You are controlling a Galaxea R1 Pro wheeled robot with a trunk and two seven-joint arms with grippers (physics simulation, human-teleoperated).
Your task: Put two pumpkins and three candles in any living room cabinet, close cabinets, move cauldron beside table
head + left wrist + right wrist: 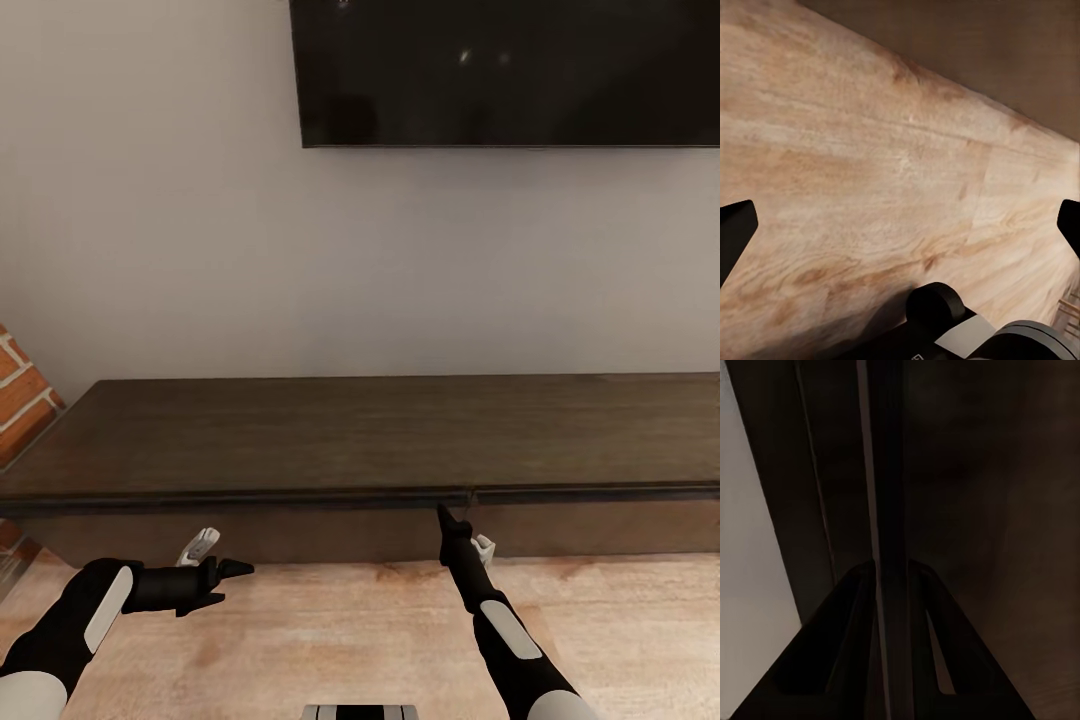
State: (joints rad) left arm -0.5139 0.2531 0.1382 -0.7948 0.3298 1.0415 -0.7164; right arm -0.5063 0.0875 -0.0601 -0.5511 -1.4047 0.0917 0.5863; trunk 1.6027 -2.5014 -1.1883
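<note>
At far left, a slice of red brick wall (20,390) beside the plain pale wall; lower down, the black left gripper (228,583) hanging over the pale wood-plank floor (330,620), fingers spread wide with bare planks between them in the left wrist view, pinching nothing. Across the middle, the long low dark-brown wooden cabinet (300,440) with both handle-less drawer fronts flush, apparently shut; no orange pumpkins, grey-tan candles or cauldron on its top or on the visible floor. Just right of centre, the black right gripper (443,520) raised to the cabinet's front edge at the seam between the two drawer fronts, fingertips pressed together and meeting at a thin vertical edge in the right wrist view (891,577); impossible to tell whether nipping that edge or merely touching it. Above right, a large black wall-mounted screen (500,70). Likely step: prising a drawer open at the seam. Risks from here: slipping off the thin lip for want of a handle; pulling at an angle and jamming the drawer; scraping the front; catching the neighbouring drawer instead.
</note>
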